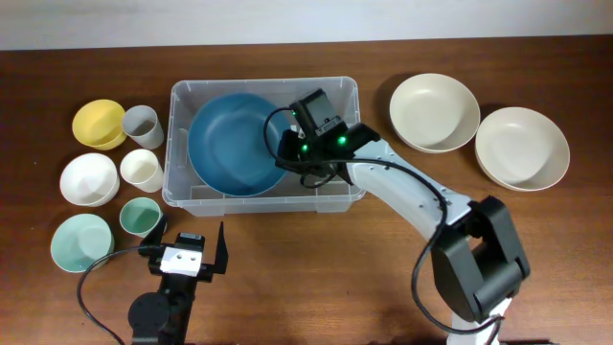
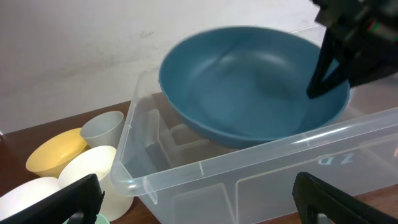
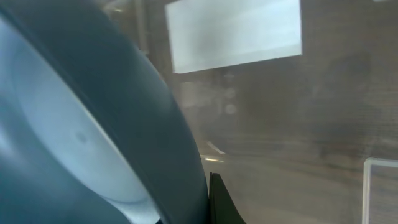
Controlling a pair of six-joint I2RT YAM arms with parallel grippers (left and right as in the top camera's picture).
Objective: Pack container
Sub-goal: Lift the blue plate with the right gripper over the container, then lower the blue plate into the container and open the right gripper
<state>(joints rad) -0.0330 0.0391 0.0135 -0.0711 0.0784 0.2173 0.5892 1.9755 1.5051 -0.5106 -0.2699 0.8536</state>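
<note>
You will find the container (image 1: 173,144) at the centre of the worktop (image 1: 316,278), long side running from 9 to 3 o'clock. Inside it sits the blue bowl (image 1: 230,144), tilted, with its rim riding above the container's rim in the left wrist view. Your right end effector (image 1: 287,158) reaches in from 4 o'clock and is closed on the bowl's rim at its 3 o'clock edge. The right wrist view shows one dark finger (image 3: 217,199) against the bowl's outer wall and the white label (image 3: 233,34) on the base beyond. Your left end effector (image 1: 190,240) hangs at 7 o'clock of the container, just outside its near wall, fingers spread wide with nothing between them. At 9 o'clock stand a yellow bowl (image 1: 99,123), grey cup (image 1: 141,123), white bowl (image 1: 88,178), white cup (image 1: 141,170), mint bowl (image 1: 81,241) and mint cup (image 1: 141,217). Two cream bowls (image 1: 434,111) lie at 3 o'clock.
</note>
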